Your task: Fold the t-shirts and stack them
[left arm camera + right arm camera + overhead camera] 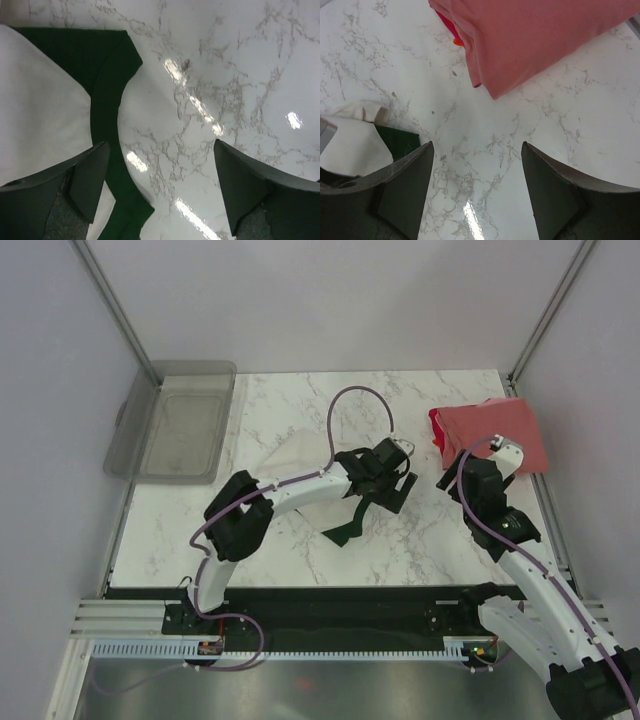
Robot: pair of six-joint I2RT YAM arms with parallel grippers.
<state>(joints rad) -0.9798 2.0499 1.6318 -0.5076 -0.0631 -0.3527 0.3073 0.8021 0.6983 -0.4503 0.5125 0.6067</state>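
Observation:
The cream-white t-shirt (300, 455) with dark green sleeves (345, 530) lies crumpled at the table's middle, partly hidden under my left arm. In the left wrist view its white cloth (40, 100) and a green sleeve (107, 65) lie at the left. My left gripper (160, 167) is open over bare marble, its left finger (90, 177) above the sleeve's edge. The coral-red t-shirt (495, 435) lies folded at the back right. My right gripper (476, 167) hangs open above bare marble just short of the red shirt (535, 40).
A clear grey plastic bin (175, 420) sits at the back left, overhanging the table's edge. The marble table (280, 400) ends at grey walls behind and beside it. In the right wrist view a corner of the cream shirt (355, 145) shows at the left.

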